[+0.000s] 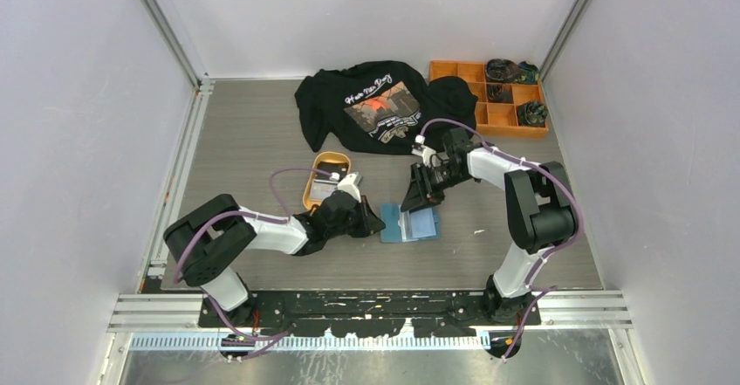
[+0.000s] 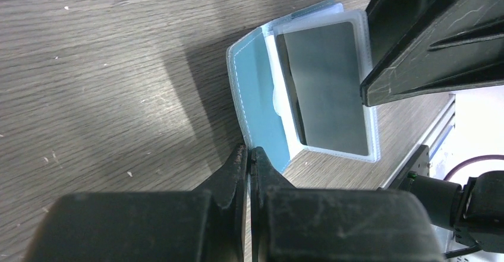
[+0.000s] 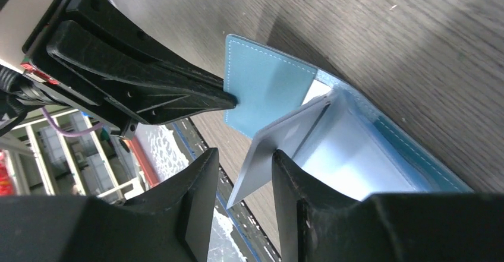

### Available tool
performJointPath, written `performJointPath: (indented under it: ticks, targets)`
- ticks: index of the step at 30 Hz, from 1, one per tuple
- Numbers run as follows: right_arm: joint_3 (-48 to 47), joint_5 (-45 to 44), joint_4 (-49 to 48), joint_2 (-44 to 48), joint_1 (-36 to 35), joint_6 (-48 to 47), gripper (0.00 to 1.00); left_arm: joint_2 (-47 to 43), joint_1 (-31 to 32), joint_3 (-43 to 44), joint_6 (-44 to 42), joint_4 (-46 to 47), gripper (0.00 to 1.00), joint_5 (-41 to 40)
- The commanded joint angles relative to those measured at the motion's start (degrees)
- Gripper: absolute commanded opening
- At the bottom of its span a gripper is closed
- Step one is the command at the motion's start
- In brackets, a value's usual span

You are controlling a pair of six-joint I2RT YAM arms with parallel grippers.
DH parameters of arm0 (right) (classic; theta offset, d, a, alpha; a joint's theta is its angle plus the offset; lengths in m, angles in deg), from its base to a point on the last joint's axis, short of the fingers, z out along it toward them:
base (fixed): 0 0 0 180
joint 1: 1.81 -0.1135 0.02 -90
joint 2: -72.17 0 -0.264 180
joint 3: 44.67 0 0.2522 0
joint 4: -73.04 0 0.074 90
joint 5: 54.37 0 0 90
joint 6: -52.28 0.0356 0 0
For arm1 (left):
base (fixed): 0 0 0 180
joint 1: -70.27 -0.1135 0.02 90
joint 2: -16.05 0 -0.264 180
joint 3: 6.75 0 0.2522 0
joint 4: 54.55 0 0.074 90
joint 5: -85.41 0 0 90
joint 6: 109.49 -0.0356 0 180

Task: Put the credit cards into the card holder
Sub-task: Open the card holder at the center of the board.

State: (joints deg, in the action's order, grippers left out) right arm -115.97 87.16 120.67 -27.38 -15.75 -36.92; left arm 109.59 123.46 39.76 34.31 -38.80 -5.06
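The teal card holder [image 1: 421, 226] lies open on the table between the two arms. My left gripper [image 2: 249, 152] is shut on the edge of its teal flap [image 2: 261, 101], as the right wrist view also shows [image 3: 261, 90]. A grey credit card [image 2: 325, 90] sits in the holder's clear sleeve. In the right wrist view the sleeve with the card inside stands up and leans on one finger [image 3: 297, 179] of my right gripper [image 3: 243, 155], whose jaws stand apart around the sleeve's free corner. More cards [image 1: 328, 175] lie in the orange oval tray [image 1: 310, 195].
A black printed T-shirt [image 1: 384, 101] lies at the back centre. An orange compartment box [image 1: 502, 119] with dark items stands at the back right. The oval tray sits just left of my left gripper [image 1: 377, 223]. White walls enclose the table on three sides.
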Motion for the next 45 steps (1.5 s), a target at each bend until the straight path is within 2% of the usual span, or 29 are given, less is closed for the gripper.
performJointPath:
  ticks: [1,10,17,22,31,36,38,39,42,45]
  targets:
    - [-0.46,5.68,-1.76,-0.48,-0.25,1.62,0.44,0.15,0.14,-0.30,0.25,4.45,0.00,1.85]
    - [-0.37,7.04,-3.89,-4.07,-0.32,3.91,0.44,0.13,0.15,-1.12,0.60,5.94,0.04,2.18]
    - [-1.22,2.07,-2.35,-4.46,-0.30,2.04,0.34,-1.32,0.16,-1.99,0.31,5.48,0.07,1.58]
    - [-2.73,-2.74,1.20,-2.86,-0.30,-1.97,0.30,-5.58,0.12,-3.49,-1.19,2.67,0.11,-0.39]
    - [-4.64,-3.64,8.53,5.02,-0.26,-14.92,0.29,-18.33,0.16,-7.14,-7.13,-2.86,0.42,-4.78]
    - [-4.43,-3.82,12.19,14.00,-0.30,-24.19,0.32,-24.69,0.16,-7.17,-12.59,-7.27,0.54,-8.11]
    - [-3.48,-3.43,11.94,18.40,-0.28,-28.41,0.34,-27.42,0.15,-7.89,-14.36,-8.52,0.61,-9.79]
    - [-2.82,-3.25,11.43,20.75,-0.33,-30.08,0.37,-28.85,0.12,-8.52,-15.21,-8.74,0.65,-10.67]
    - [-0.26,-3.14,7.52,27.27,-0.55,-32.86,0.52,-33.83,0.01,-11.29,-16.27,-9.31,0.87,-14.31]
    - [0.36,-3.03,6.01,31.21,-1.32,-36.46,0.70,-39.91,-0.53,-13.59,-16.25,-10.60,0.99,-16.50]
